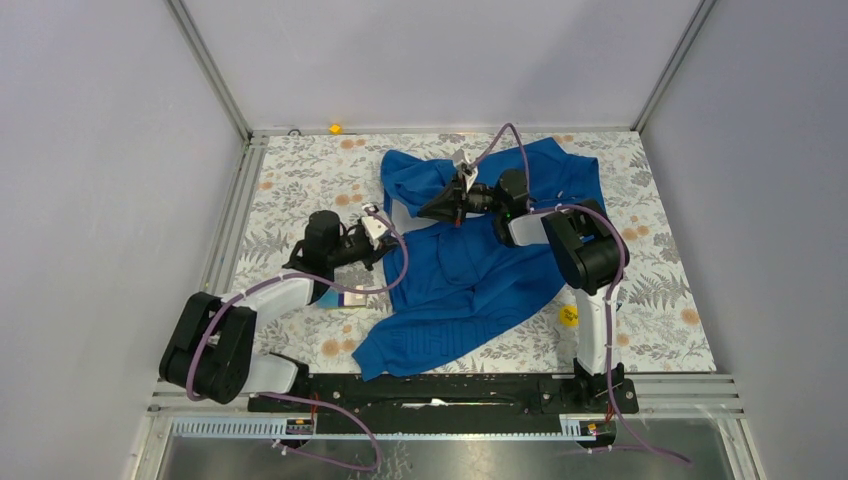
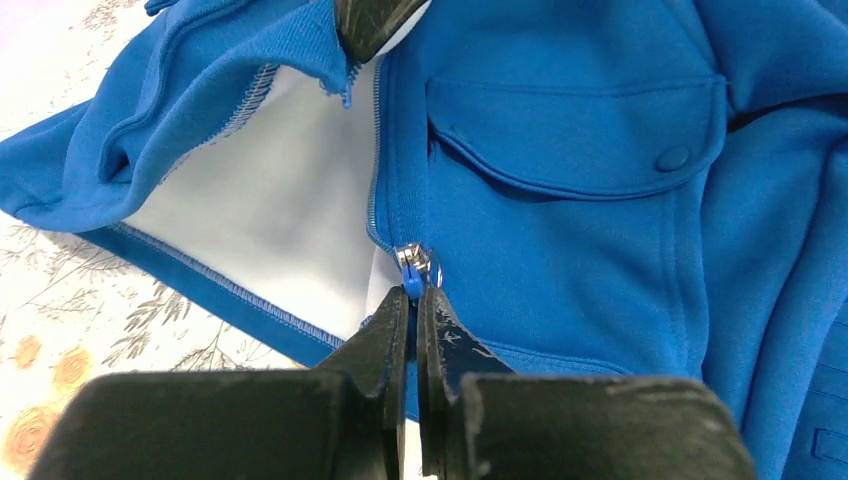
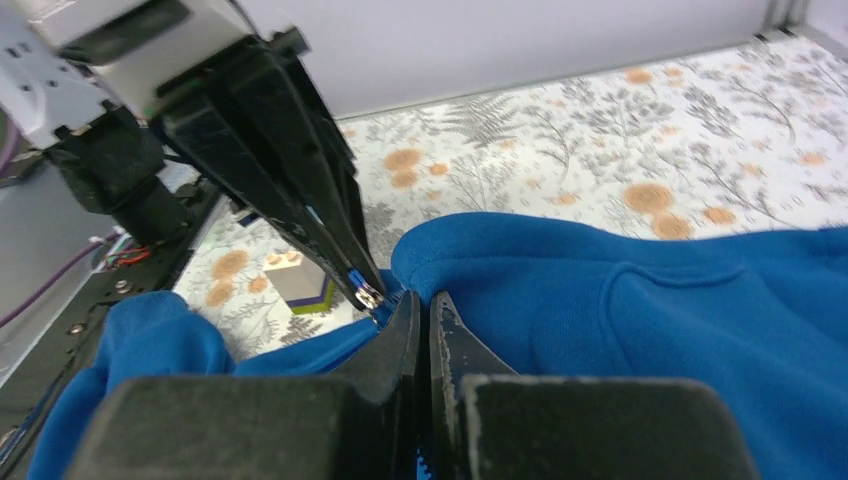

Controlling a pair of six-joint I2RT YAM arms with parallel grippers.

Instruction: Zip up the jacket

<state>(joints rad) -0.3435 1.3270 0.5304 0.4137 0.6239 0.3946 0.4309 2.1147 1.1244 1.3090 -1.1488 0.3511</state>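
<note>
The royal-blue jacket lies spread on the floral table, its white lining showing where the front is open. My left gripper is shut on the blue tab of the silvery zipper pull, at the jacket's left side. The unjoined zipper teeth run from the pull away to the jacket's edge. My right gripper is shut on that blue edge, just beyond the pull. In the top view it reaches in from the right. One right finger shows pinching the edge.
A small white, purple and green block lies on the table under the left arm, also in the right wrist view. A yellow object sits by the right arm. Another yellow piece sits at the far rail. Walls enclose the table.
</note>
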